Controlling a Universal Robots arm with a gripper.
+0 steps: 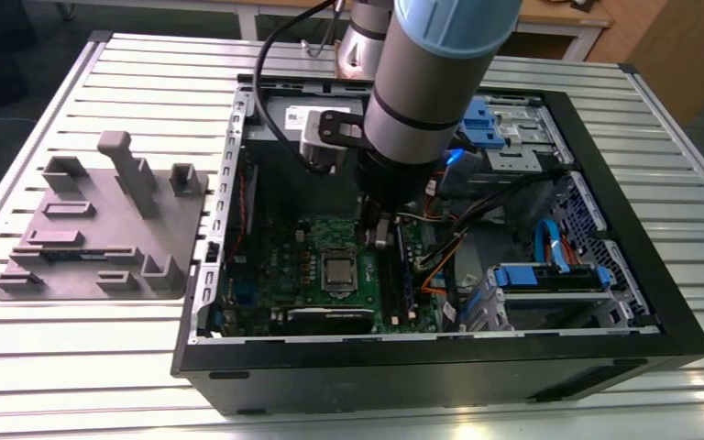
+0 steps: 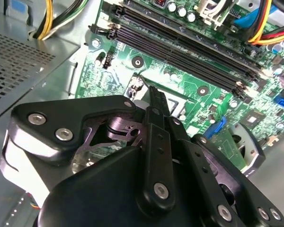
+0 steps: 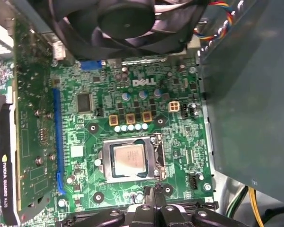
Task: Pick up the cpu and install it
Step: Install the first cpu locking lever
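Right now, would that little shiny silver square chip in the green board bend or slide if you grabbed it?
The little shiny silver square chip looks flat and metal-topped, so probably stiff, not bendy. Its smooth top may be slippery. It sits low inside a metal socket frame, so it likely wouldn't slide sideways.

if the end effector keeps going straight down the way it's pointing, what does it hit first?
Probably the green motherboard, just beside the socket holding the cpu. The end effector points at the board next to the memory slots; depth is unclear.

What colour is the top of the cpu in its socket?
Shiny silver-grey, with a darker rim; the cpu shows best in the first wrist view.
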